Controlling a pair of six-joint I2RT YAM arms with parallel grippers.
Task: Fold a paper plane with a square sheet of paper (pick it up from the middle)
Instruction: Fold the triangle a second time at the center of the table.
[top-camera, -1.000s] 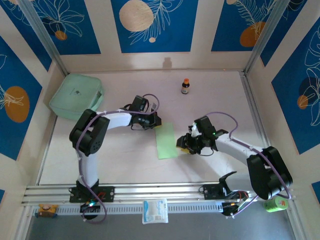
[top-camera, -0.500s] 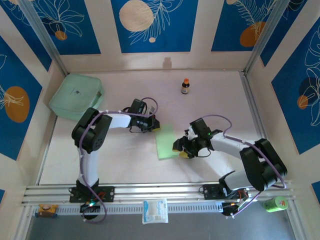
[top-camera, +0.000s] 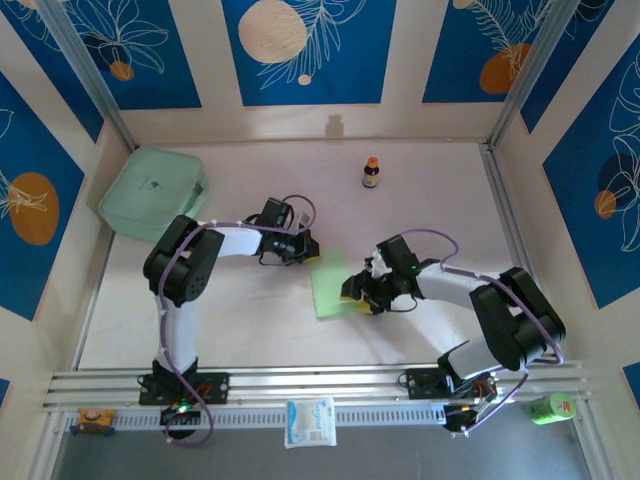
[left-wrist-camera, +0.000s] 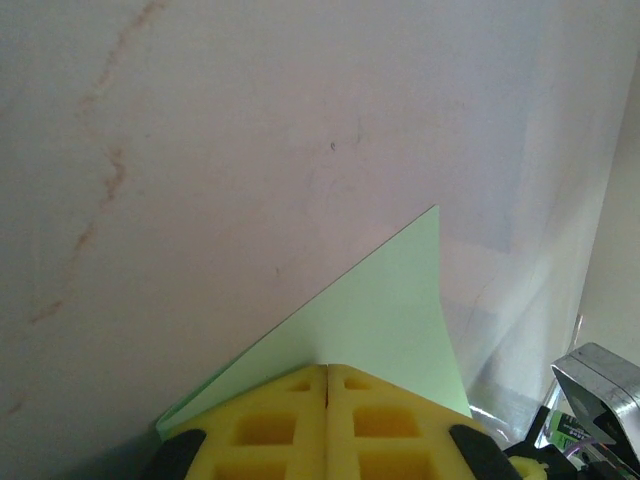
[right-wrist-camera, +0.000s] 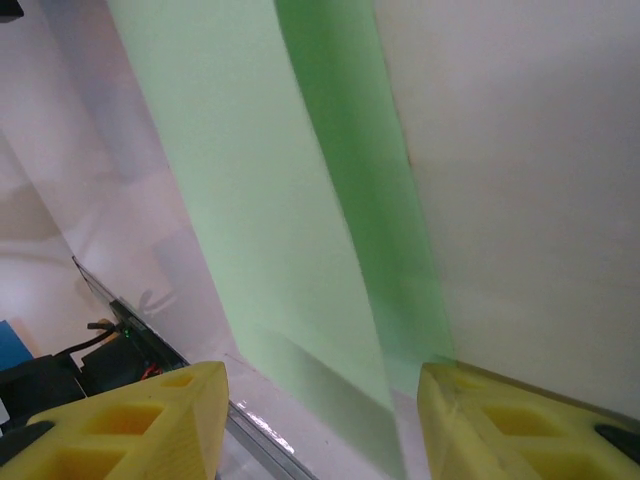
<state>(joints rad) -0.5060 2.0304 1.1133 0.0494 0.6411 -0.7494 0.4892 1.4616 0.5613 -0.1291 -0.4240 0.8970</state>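
Two jobs — pin the square sheet of paper (top-camera: 330, 282) with closed left gripper (top-camera: 308, 248); lower parted right gripper (top-camera: 352, 293) squarely over right edge.

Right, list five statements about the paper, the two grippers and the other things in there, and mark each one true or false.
1. The left gripper is shut. True.
2. The right gripper is clamped shut. False: its fingers stand apart, with the paper showing between them.
3. A small bottle stands upright, well away from the paper. True.
4. The mint-green box sits on top of the paper. False: it lies far off to the left, apart from the paper.
5. The paper lies between the two grippers, one at each side of it. True.
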